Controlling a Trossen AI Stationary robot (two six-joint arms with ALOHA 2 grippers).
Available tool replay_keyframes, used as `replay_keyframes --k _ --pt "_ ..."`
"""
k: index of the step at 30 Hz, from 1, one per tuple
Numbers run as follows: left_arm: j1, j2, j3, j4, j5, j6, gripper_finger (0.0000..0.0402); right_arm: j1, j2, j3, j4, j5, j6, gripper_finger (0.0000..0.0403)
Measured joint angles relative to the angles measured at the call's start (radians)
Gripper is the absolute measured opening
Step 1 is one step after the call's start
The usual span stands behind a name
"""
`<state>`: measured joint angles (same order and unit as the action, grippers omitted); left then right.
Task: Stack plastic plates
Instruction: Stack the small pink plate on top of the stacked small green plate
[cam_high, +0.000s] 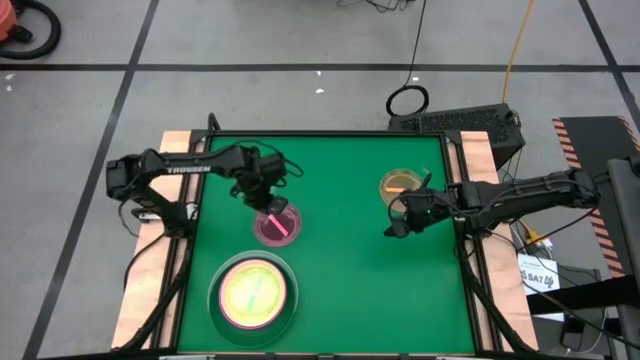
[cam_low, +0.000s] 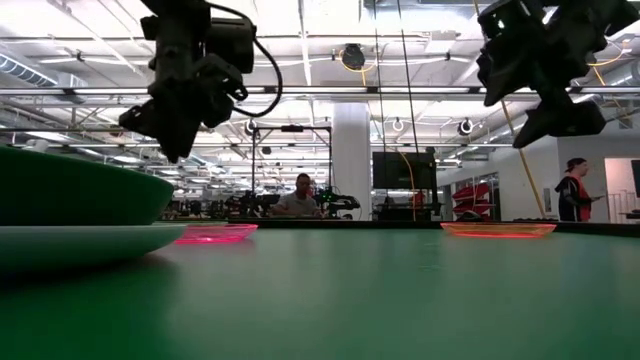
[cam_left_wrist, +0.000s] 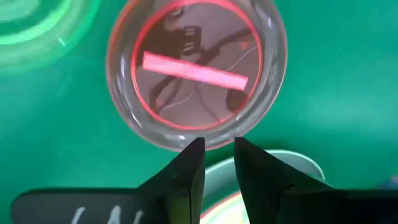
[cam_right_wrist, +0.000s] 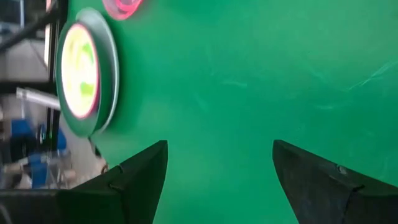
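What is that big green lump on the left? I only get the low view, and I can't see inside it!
Observer: It's a stack of plates. From above it shows rings of mint, dark green and pink around a pale middle.
Operator: Is the left gripper holding something?
Observer: No. The left gripper hangs over the rim of the small pink plate. Its fingers are slightly apart with nothing between them.
Operator: And the other one?
Observer: The right gripper is wide open and empty, near the small orange plate but not touching it.
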<state>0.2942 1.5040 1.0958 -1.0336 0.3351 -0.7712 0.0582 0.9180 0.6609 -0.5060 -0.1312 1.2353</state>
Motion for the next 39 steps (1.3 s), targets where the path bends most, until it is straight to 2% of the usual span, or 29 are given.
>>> replay_keyframes --k 4,9,16,19,23,32,39 --pt "0.085 0.0 -0.011 0.002 0.001 0.071 0.0086 0.0 0.0 0.0 0.0 -0.062 -0.064 0.0281" --pt "0.171 -0.002 -0.044 0.007 0.023 0.09 0.0085 0.0 0.0 0.0 0.0 -0.129 -0.141 0.0281" --pt "0.177 -0.095 -0.153 0.115 0.028 0.008 0.0085 0.001 0.0 0.0 0.0 -0.161 -0.203 0.0281" --pt "0.167 -0.141 -0.177 0.138 -0.042 -0.035 0.0085 0.001 0.0 0.0 0.0 -0.16 -0.221 0.0281" --pt "0.18 -0.172 -0.219 0.158 -0.061 -0.053 0.0098 0.0 0.0 0.0 0.0 -0.124 -0.229 0.0281" --pt "0.171 -0.177 -0.306 0.222 -0.067 -0.009 0.0173 -0.025 0.0 0.0 0.008 -0.027 -0.164 0.0281" --pt "0.166 -0.177 -0.31 0.251 -0.087 0.04 0.0186 -0.04 0.0 0.0 0.062 0.036 -0.053 0.0281"
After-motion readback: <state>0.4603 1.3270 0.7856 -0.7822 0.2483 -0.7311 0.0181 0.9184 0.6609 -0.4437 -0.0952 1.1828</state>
